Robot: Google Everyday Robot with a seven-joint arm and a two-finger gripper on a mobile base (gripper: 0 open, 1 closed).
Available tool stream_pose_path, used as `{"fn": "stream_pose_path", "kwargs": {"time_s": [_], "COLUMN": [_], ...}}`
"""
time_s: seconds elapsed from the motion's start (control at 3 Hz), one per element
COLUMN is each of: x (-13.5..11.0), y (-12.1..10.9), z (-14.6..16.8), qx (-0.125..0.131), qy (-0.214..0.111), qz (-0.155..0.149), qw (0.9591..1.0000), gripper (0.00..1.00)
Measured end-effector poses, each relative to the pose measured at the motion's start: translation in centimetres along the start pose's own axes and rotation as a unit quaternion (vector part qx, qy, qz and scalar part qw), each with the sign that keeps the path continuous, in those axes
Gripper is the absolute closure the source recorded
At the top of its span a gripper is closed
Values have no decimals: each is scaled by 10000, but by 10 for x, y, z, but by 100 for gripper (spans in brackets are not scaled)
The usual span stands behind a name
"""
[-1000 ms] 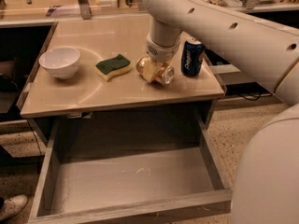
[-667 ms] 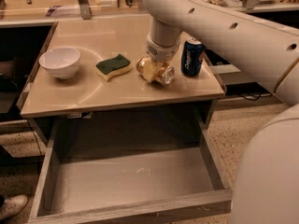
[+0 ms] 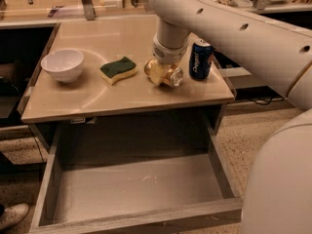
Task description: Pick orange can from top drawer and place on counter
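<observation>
The orange can [image 3: 169, 76] is gold and wrinkled and lies on its side on the beige counter [image 3: 97, 99], right of the middle. My gripper [image 3: 162, 67] comes straight down from the white arm and sits directly on top of the can, right at it. The top drawer [image 3: 122, 189] is pulled out below the counter's front edge, and its flat grey bottom is bare.
A blue can [image 3: 200, 59] stands upright just right of the orange can. A green and yellow sponge [image 3: 118, 69] lies just left of it. A white bowl [image 3: 63, 65] sits at the counter's left. My white arm fills the upper right.
</observation>
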State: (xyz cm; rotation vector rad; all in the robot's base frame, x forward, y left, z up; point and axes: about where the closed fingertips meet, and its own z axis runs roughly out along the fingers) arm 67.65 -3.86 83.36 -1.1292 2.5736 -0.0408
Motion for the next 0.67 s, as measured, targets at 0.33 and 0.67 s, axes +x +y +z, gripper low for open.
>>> {"fn": "stream_pose_path", "kwargs": {"time_s": [0.33,0.67], "x": [0,0], "y": [0,0], "z": [0,0], "qx": [0,0], "qy": [1,1], "qz": [0,0], "qw": [10000,10000], "gripper": [0,0]}}
